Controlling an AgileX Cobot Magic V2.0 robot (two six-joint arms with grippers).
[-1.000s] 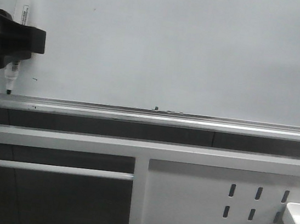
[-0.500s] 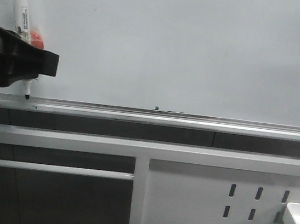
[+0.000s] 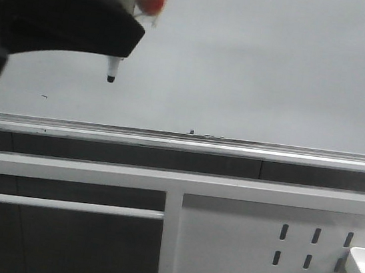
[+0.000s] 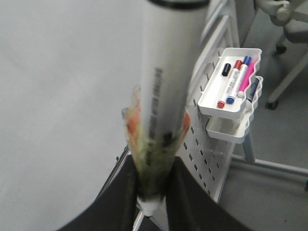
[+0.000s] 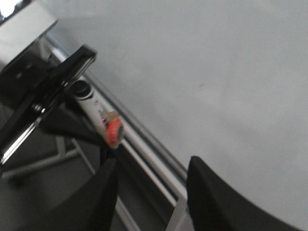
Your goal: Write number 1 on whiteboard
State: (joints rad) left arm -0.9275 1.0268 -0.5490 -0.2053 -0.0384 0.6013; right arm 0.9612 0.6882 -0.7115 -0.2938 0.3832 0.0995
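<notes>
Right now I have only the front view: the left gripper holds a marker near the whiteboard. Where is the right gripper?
Observer: It shows only in the right wrist view. The right gripper is open and holds nothing, near the bottom rail of the whiteboard.
Operator: How is the marker held?
Observer: In the left wrist view, the left gripper is shut on the marker with its orange fingertips.
Operator: What is the white tray at lower right?
Observer: The tray hangs on the perforated panel and holds spare markers.
</notes>
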